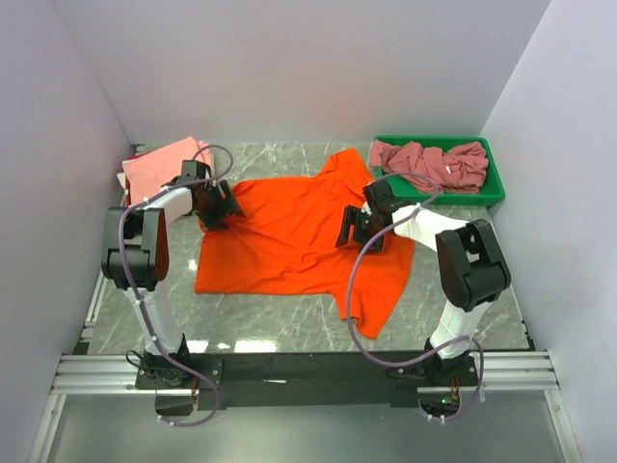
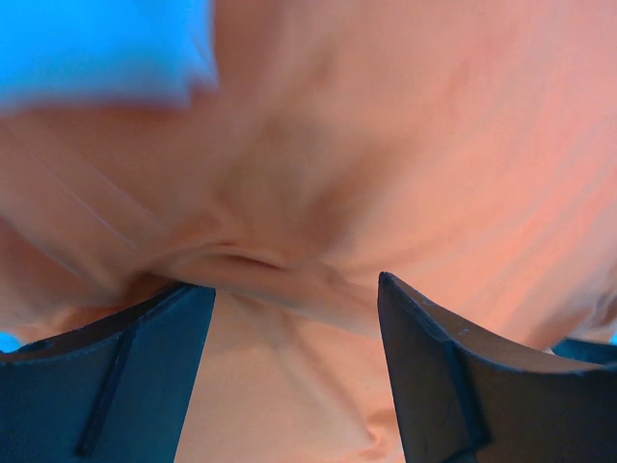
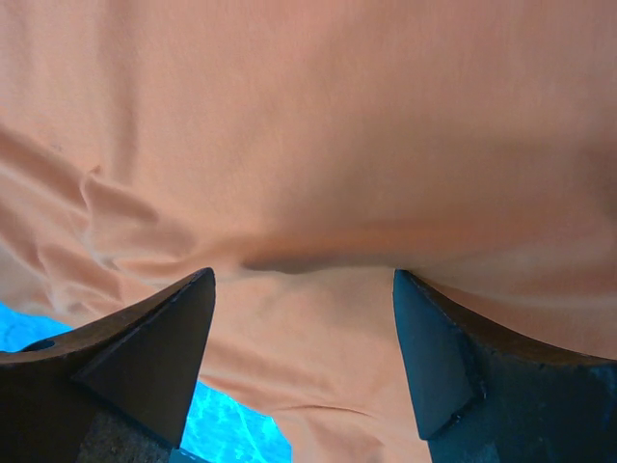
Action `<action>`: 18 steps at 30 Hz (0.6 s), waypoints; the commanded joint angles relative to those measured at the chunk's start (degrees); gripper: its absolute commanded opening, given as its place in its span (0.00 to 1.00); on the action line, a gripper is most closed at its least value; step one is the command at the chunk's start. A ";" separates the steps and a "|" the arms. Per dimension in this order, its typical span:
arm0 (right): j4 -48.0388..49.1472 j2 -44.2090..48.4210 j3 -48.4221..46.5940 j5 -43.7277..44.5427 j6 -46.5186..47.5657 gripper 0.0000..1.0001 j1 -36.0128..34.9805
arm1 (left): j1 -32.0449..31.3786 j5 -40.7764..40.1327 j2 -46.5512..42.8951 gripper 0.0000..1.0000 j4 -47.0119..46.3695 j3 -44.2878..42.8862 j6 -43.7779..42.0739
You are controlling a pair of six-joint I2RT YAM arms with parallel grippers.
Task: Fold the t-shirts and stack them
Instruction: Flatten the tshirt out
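Left claw (image 1: 218, 205) spread wide, low on the orange t-shirt (image 1: 289, 236), a raised crease just ahead of its tips. Right claw (image 1: 355, 231) equally wide, cloth ridged between its jaws; neither grips anything. Shirt lies spread on the surface (image 1: 289, 333) between the two. Folded pink t-shirt (image 1: 159, 164) just outboard of the left claw; mauve t-shirts (image 1: 434, 162) in the green bin (image 1: 496, 189) beyond the right. Judgement: seat each ridge fully between the jaws before closing, then lift both sides level so the fold runs straight.

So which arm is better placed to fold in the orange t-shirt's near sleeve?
Right, probably. The right tool, open, sits on the bright orange cloth t-shirt beside that sleeve; the left tool is at the opposite edge.
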State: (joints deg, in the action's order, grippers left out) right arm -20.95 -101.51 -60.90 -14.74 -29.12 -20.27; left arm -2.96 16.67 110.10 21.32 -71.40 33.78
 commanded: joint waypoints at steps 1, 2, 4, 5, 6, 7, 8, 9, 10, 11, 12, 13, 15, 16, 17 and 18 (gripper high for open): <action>-2.43 -3.77 -2.19 0.24 0.65 0.81 -0.56 | 1.82 -9.20 5.03 0.77 4.61 -2.42 -5.91; -2.69 -4.56 -3.59 0.24 0.73 0.81 -0.64 | 1.82 -8.85 5.64 0.77 4.78 -3.39 -6.35; -3.13 -5.27 -5.09 0.24 0.74 0.81 -0.56 | 1.82 -8.32 6.00 0.77 5.04 -5.76 -7.06; -3.57 -5.79 -6.41 0.24 0.82 0.81 -0.56 | 1.82 -7.62 6.00 0.77 5.05 -6.47 -7.24; -3.83 -5.97 -7.12 0.33 0.91 0.81 -0.56 | 1.82 -7.44 6.00 0.77 5.13 -7.52 -7.41; -4.44 -6.06 -7.64 0.50 1.09 0.81 -0.64 | 1.73 -7.00 5.56 0.77 4.79 -7.88 -7.59; -4.71 -6.06 -8.69 0.50 1.35 0.81 -0.56 | 1.73 -6.65 4.17 0.77 4.61 -8.14 -7.59; -4.89 -5.98 -9.14 0.59 1.44 0.81 -0.56 | 1.73 -6.30 3.02 0.77 4.26 -7.88 -7.59; -5.41 -5.89 -9.67 0.59 1.79 0.81 -0.56 | 1.73 -6.29 1.62 0.77 3.47 -7.53 -7.41; -5.85 -5.63 -10.80 0.59 1.96 0.81 -0.56 | 1.73 -6.38 -1.96 0.77 3.03 -7.01 -7.33; -6.29 -5.45 -11.42 0.94 2.14 0.81 -0.56 | 1.73 -7.17 -4.00 0.77 2.68 -5.52 -7.15; -7.34 -5.27 -12.73 1.12 2.40 0.81 -0.56 | 1.73 -7.78 -6.20 0.75 1.89 -4.64 -7.06; -8.14 -4.75 -13.89 1.47 2.49 0.81 -0.56 | 1.73 -9.27 -13.66 0.75 1.36 -0.79 -6.62; -8.84 -4.40 -14.33 1.47 2.41 0.81 -0.64 | 1.64 -11.28 -16.39 0.76 1.18 0.89 -5.75; -9.11 -3.61 -14.85 1.38 2.23 0.81 -0.56 | 1.64 -12.78 -18.85 0.76 1.09 2.56 -5.31; -9.20 -2.99 -14.94 1.47 2.06 0.81 -0.56 | 1.56 -14.54 -23.92 0.77 1.79 6.06 -4.00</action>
State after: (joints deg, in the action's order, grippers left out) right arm -28.10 -106.65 -73.14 -14.26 -27.64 -20.43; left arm -1.48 7.88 98.26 23.97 -69.84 28.34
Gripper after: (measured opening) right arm 0.812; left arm 0.760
